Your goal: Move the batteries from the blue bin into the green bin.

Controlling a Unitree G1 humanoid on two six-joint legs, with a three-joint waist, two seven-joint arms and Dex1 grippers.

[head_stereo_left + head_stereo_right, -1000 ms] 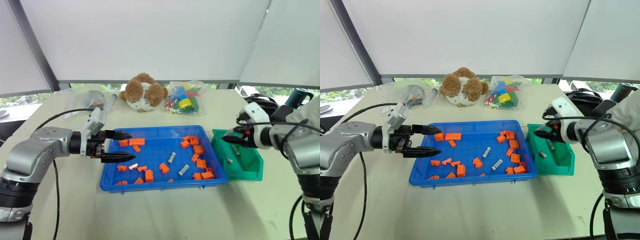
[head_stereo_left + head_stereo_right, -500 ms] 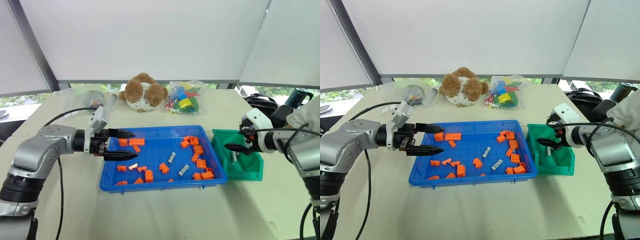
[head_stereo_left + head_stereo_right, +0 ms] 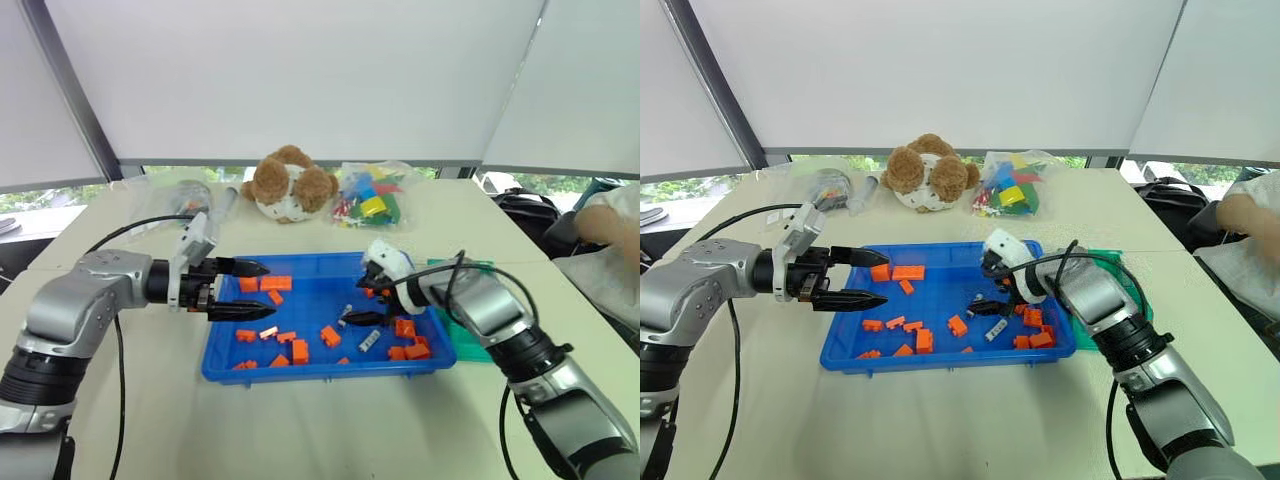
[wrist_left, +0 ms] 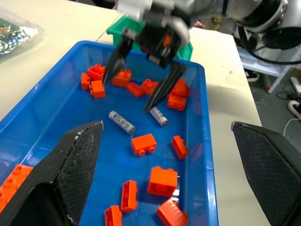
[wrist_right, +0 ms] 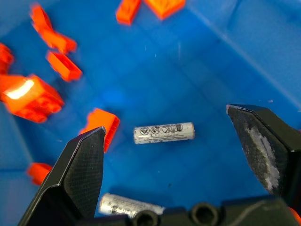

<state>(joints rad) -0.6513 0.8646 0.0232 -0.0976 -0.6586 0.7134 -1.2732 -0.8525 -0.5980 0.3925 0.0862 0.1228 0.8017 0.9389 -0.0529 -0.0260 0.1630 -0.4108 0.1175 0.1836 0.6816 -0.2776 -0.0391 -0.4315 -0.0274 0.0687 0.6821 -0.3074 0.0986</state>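
now right tool (image 3: pixel 368 303) (open) over blue bin (image 3: pixel 310 366)

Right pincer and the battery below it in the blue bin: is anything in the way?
Nothing visible. The right pincer hangs open over the battery, which lies on bare floor of the blue bin. The nearest orange brick sits beside the battery, apart from it.

Your right gripper (image 3: pixel 992 290) hangs over the blue bin (image 3: pixel 940 352), fingers spread wide, above the two batteries (image 3: pixel 993 329) lying among the orange bricks (image 3: pixel 923 340); your left gripper (image 3: pixel 872 279) is parted too, at the bin's left end; the green bin (image 3: pixel 1118 262) sits behind the right arm; a teddy bear (image 3: pixel 930 171) and a bag of coloured blocks (image 3: pixel 1008 193) lie behind.
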